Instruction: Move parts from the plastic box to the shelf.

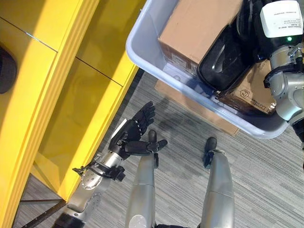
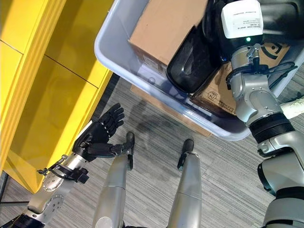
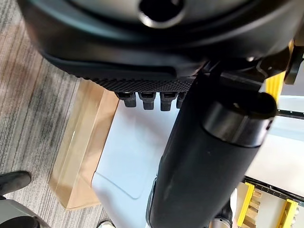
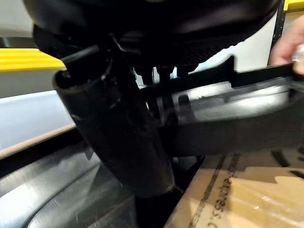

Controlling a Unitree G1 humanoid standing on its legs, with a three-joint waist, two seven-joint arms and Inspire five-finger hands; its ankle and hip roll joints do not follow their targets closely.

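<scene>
The grey plastic box (image 1: 142, 54) stands at the upper right. It holds a large cardboard box (image 1: 199, 23), a glossy black part (image 1: 223, 61) and a second cardboard box (image 1: 251, 92). My right arm reaches down into the box. In the right wrist view my right hand (image 4: 118, 142) hangs right over the black part (image 4: 237, 118) with straight fingers and the thumb spread. The yellow shelf (image 1: 57, 118) runs along the left. My left hand (image 1: 133, 133) floats open and empty beside the shelf's edge, low over the floor.
A cardboard box stands on the grey carpet under the plastic box. A person's hand (image 4: 289, 47) shows blurred beyond the box's far side. A dark round object (image 1: 7, 69) sits on the shelf at the far left.
</scene>
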